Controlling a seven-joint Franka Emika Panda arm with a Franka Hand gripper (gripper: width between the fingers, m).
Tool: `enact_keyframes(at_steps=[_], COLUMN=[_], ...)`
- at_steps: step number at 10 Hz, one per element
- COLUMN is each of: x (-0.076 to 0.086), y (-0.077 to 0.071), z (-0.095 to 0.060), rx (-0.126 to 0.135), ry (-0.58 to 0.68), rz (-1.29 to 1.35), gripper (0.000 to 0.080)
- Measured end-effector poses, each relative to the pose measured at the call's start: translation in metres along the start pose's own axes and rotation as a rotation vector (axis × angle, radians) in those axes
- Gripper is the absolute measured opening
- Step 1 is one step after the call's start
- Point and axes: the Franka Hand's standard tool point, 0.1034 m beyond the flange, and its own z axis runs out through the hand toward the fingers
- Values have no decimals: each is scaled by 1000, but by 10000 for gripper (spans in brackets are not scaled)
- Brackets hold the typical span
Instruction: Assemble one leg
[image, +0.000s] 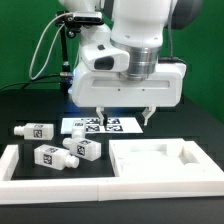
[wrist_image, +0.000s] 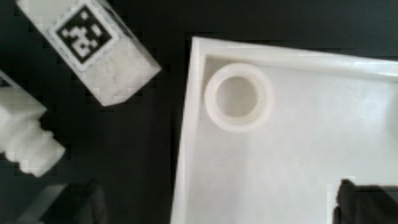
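Note:
Several stubby white legs with black-and-white tags lie at the exterior view's left: one (image: 33, 130) further back, one (image: 48, 156) nearer the front, one (image: 85, 150) closest to the panel. The large flat white panel (image: 150, 165) lies at the exterior view's right. My gripper (image: 124, 118) hangs open and empty above the panel's edge nearest the legs, touching nothing. In the wrist view the gripper (wrist_image: 222, 205) straddles that edge of the panel (wrist_image: 302, 150), near its round corner hole (wrist_image: 237, 97). A tagged leg (wrist_image: 98, 50) and part of another (wrist_image: 27, 130) lie beside the panel.
The marker board (image: 100, 126) lies flat behind the legs. A thick white barrier (image: 100, 187) runs along the table's front and turns up the exterior view's left side (image: 12, 160). Cables hang behind the arm.

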Motion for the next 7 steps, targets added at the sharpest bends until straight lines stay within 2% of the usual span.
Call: enact_keyframes(at_steps=[3,4,6,7], x=[-2,-12,-38,-41], y=[2,10,31,33], z=[3,8,21,29], rx=[0,-8,-56,-81], ry=[-6,-19,-16,20], rz=[-229,-315,-493,-500], gripper=[649,649,649,649])
